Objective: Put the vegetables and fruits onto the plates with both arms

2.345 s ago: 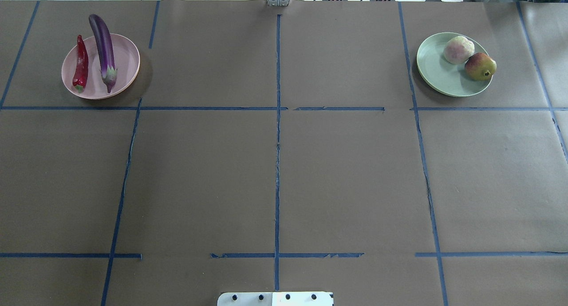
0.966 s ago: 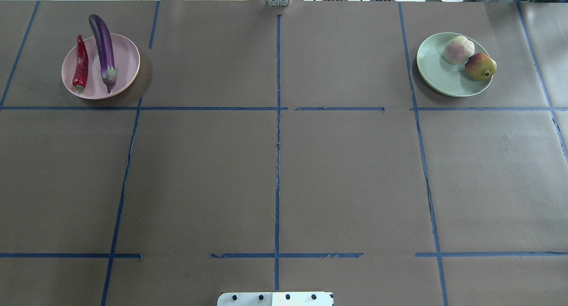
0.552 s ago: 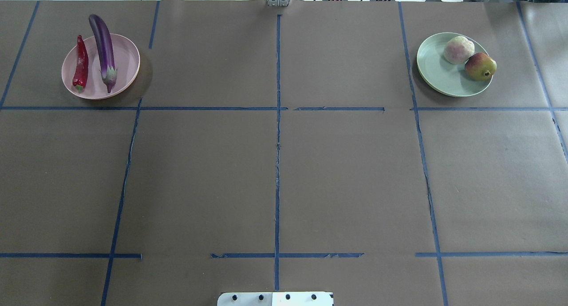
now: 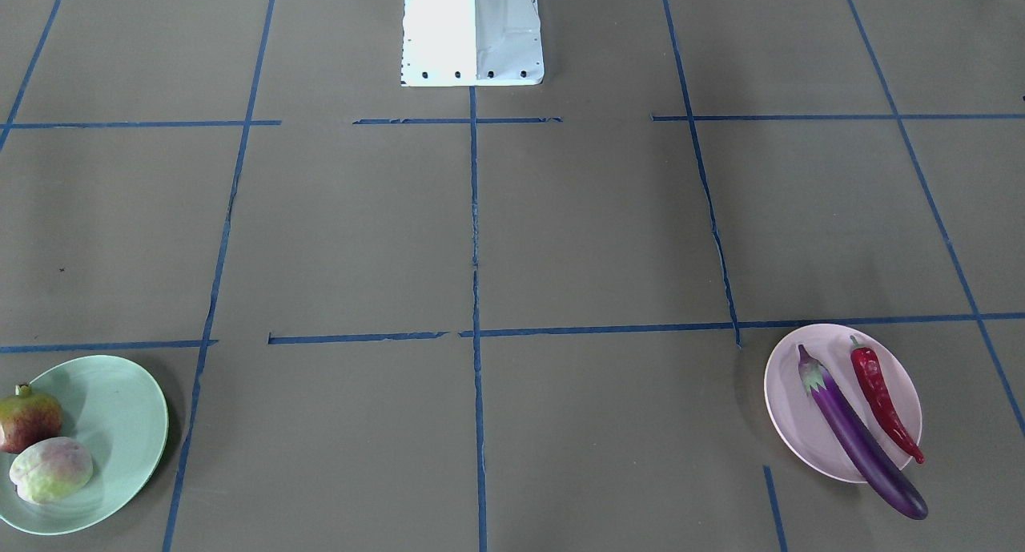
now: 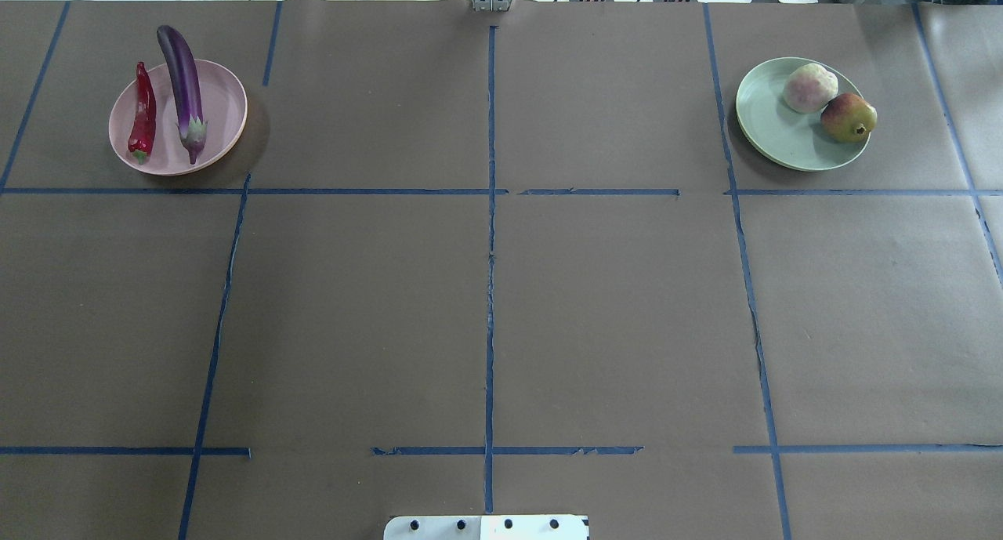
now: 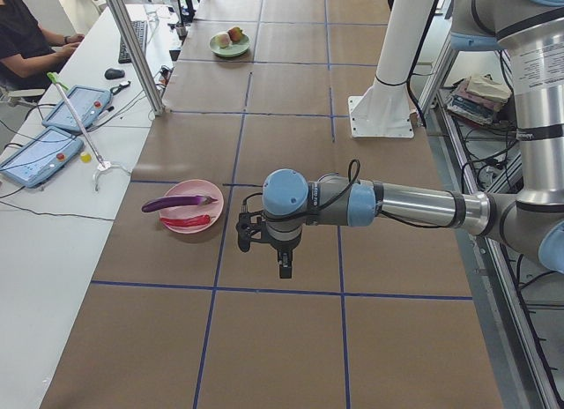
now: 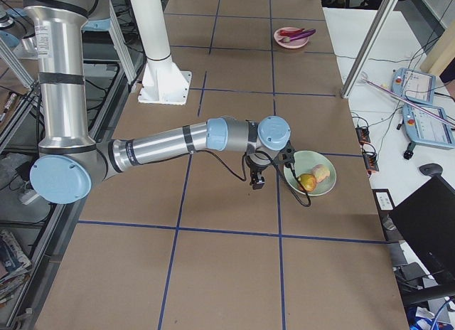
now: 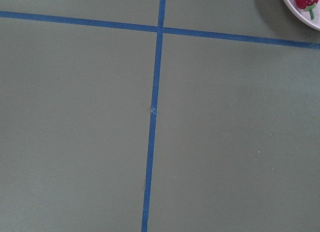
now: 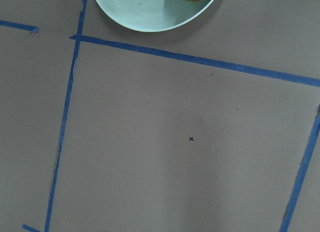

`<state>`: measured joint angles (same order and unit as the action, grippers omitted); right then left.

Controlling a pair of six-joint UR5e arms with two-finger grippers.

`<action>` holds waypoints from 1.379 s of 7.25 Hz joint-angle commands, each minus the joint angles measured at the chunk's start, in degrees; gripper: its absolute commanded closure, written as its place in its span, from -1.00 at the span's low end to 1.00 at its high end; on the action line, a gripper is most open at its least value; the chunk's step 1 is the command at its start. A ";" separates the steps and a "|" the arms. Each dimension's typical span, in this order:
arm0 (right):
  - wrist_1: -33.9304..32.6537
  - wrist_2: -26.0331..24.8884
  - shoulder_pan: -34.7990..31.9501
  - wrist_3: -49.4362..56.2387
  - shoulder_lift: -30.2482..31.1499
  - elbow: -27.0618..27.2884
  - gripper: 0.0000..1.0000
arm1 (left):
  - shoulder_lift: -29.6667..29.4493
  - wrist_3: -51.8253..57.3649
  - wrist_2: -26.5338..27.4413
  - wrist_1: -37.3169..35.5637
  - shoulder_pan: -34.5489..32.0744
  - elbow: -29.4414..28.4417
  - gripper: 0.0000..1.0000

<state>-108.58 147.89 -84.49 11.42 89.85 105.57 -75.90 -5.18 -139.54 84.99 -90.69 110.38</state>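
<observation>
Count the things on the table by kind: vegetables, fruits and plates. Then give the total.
Vegetables: 2 (eggplant, chili pepper)
Fruits: 2 (red-brown fruit, pale lumpy fruit)
Plates: 2 (pink plate, green plate)
Total: 6

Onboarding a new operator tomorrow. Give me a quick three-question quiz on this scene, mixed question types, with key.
1. True or false: the eggplant lies wholly inside the pink plate rim.
2. What sits on the green plate? A) pale fruit and red-brown fruit B) a banana C) a cup
3. Fill in: beside the eggplant lies a red ____.
Key: 1 false, its end overhangs the rim; 2 A; 3 chili pepper.
</observation>
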 commanded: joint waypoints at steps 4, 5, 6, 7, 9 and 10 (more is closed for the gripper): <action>-1.01 -8.03 -0.23 -1.39 5.93 11.03 -1.00 | -0.22 0.61 -1.53 0.17 0.07 0.80 -1.00; -1.11 -11.71 -0.32 -1.57 7.69 11.15 -1.00 | -0.04 0.35 0.13 2.00 0.07 0.80 -1.00; -0.33 -12.45 -0.32 -0.62 10.84 8.63 -1.00 | -0.82 0.18 5.10 2.46 0.25 0.80 -1.00; 1.60 -12.54 -0.41 -0.52 12.35 7.47 -1.00 | -3.01 0.18 8.20 1.94 0.25 0.19 -1.00; 1.97 -12.45 -1.72 -0.61 12.37 3.70 -1.00 | -3.64 0.00 5.53 0.10 0.34 -0.08 -1.00; 1.97 -12.45 -3.29 -0.52 12.37 3.51 -1.00 | -2.77 0.17 4.72 0.44 0.51 -0.86 -1.00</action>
<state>-106.75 135.46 -86.14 10.83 102.10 110.04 -79.14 -5.12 -133.65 85.65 -90.31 110.18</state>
